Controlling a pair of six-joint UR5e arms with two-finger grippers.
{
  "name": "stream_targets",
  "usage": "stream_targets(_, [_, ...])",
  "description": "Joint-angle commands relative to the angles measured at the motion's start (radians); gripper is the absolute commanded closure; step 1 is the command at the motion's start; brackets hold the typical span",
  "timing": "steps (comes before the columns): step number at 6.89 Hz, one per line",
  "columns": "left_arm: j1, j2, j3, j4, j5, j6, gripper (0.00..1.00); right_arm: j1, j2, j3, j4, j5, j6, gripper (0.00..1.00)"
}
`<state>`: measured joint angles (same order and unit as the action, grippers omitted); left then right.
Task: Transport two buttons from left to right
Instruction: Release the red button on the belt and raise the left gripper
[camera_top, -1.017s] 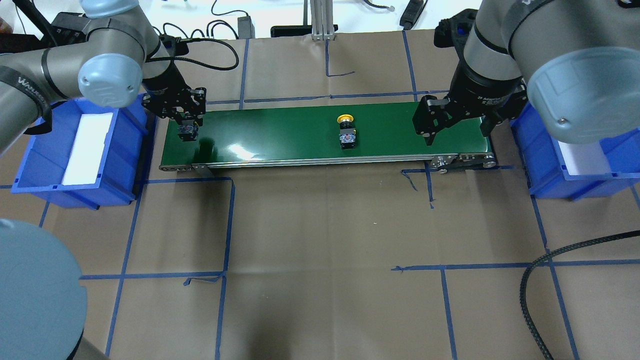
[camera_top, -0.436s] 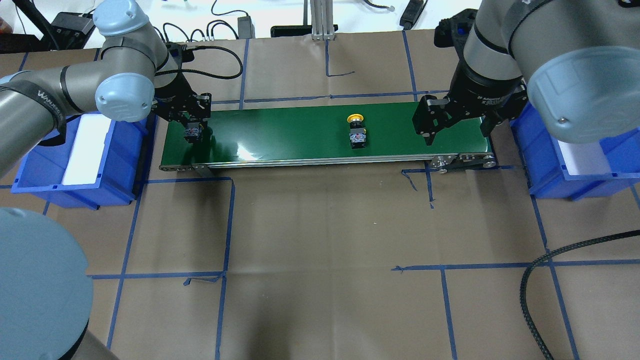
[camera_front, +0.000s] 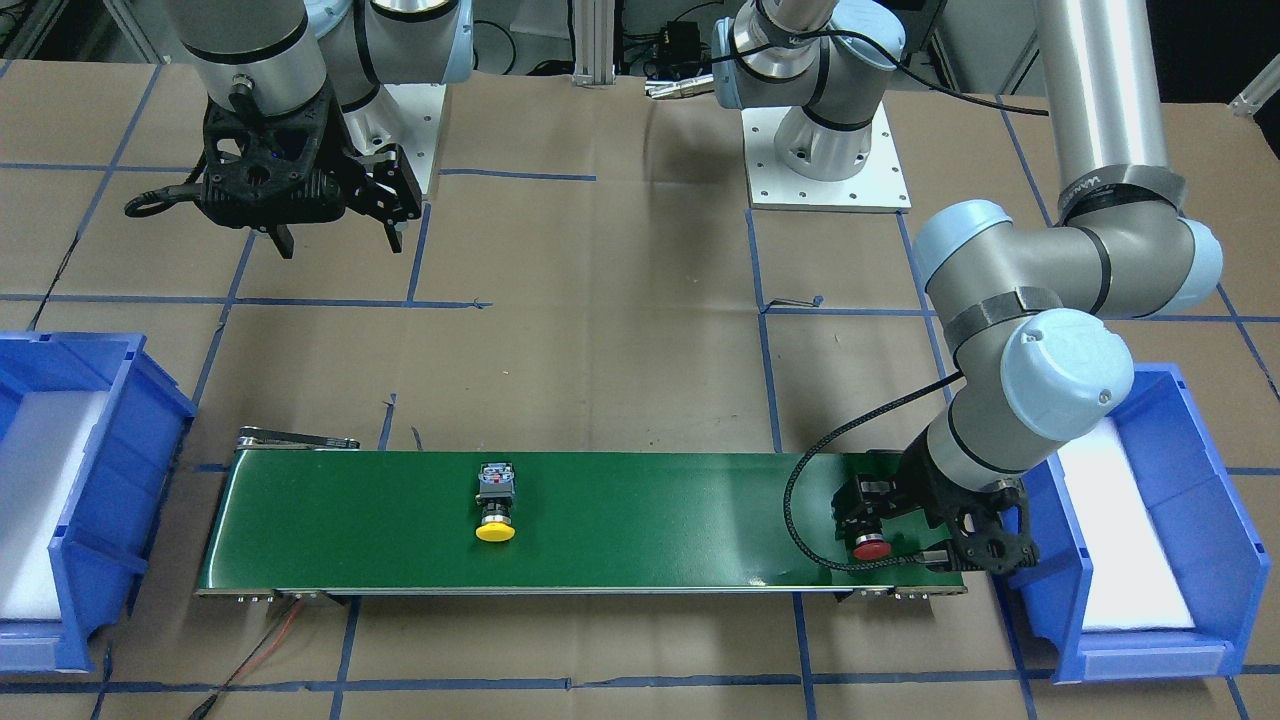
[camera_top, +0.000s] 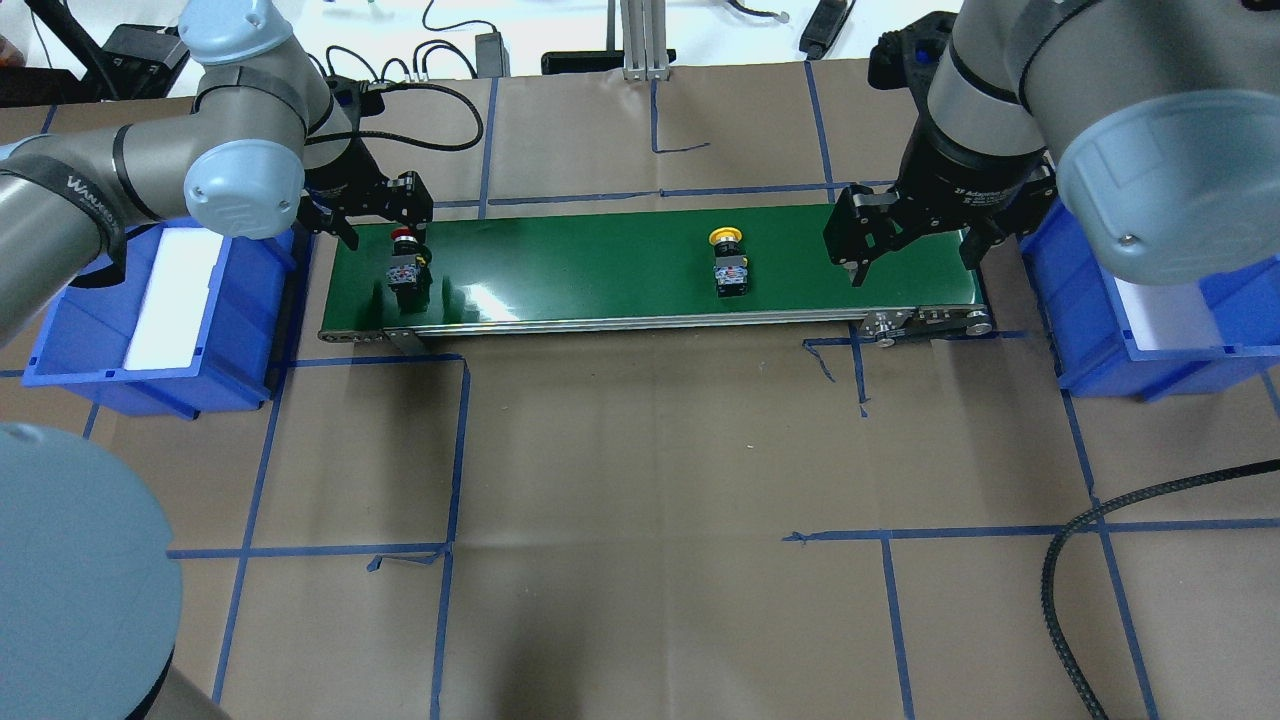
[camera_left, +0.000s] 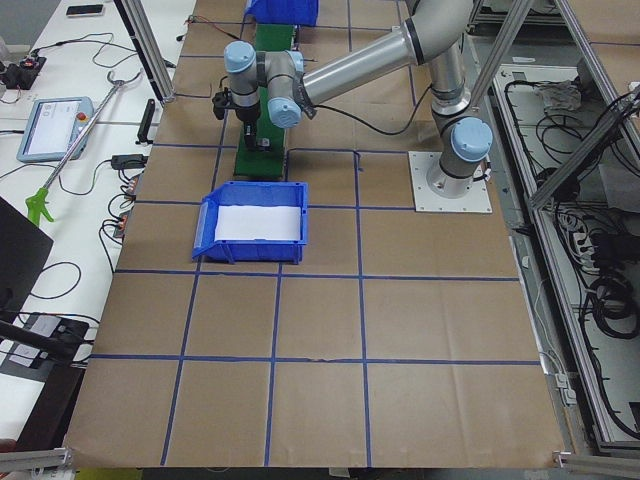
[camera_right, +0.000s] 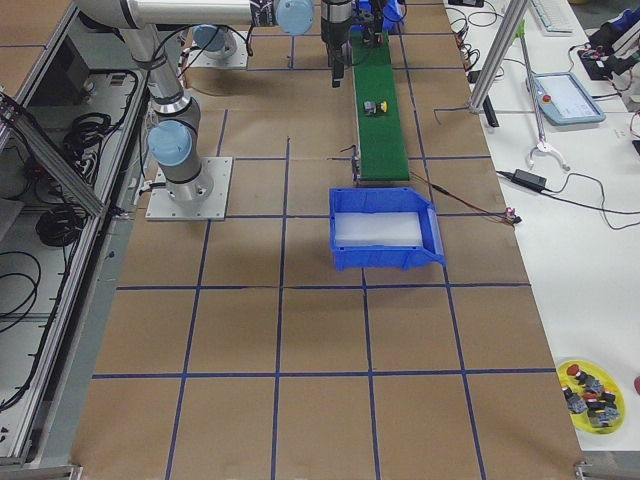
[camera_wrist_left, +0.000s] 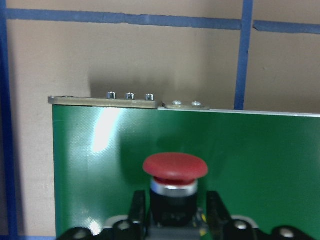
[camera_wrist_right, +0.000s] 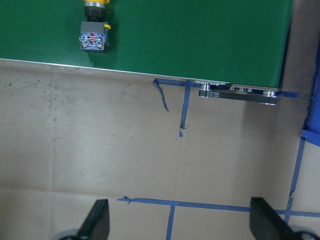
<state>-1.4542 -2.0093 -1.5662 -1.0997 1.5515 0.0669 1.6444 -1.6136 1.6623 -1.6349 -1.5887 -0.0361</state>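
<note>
Two buttons lie on the green conveyor belt (camera_top: 600, 265). The red button (camera_top: 404, 262) rests at the belt's left end, cap toward the far side. My left gripper (camera_top: 385, 225) stands open just behind it. In the left wrist view its fingers (camera_wrist_left: 138, 210) flank the red button (camera_wrist_left: 175, 172) with small gaps. The yellow button (camera_top: 727, 262) lies right of the belt's middle and also shows in the front view (camera_front: 495, 510) and the right wrist view (camera_wrist_right: 94, 30). My right gripper (camera_top: 912, 262) hangs open and empty over the table beside the belt's right end.
A blue bin (camera_top: 70, 330) with a white liner stands left of the belt, and another blue bin (camera_top: 1090, 350) stands to the right. A black cable (camera_top: 1070, 560) hangs above the brown table at the front right. A yellow dish (camera_right: 590, 395) with spare buttons sits far off.
My left gripper let go of the red button, which now lies on the belt. The yellow button rode the belt to the right. The right arm stayed put.
</note>
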Motion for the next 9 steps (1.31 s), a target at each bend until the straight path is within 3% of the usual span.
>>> stream_targets(1, [0.000,0.047,0.023,-0.049,0.001,-0.001,0.00,0.002,-0.008,0.007,0.007,0.001,-0.001,0.00])
stream_targets(4, [0.000,0.194,0.075,-0.308,0.002,-0.001,0.00,0.003,0.059,0.016,-0.069,0.003,-0.002,0.00])
stream_targets(5, [-0.001,0.251,0.057,-0.351,0.001,-0.001,0.00,0.003,0.102,0.025,-0.191,-0.008,-0.001,0.00])
stream_targets(7, [-0.044,0.378,0.031,-0.444,0.001,-0.002,0.00,0.002,0.179,0.045,-0.305,0.001,0.013,0.00])
stream_targets(9, [-0.063,0.437,-0.018,-0.470,0.001,-0.007,0.00,-0.001,0.274,0.042,-0.493,0.004,0.056,0.00])
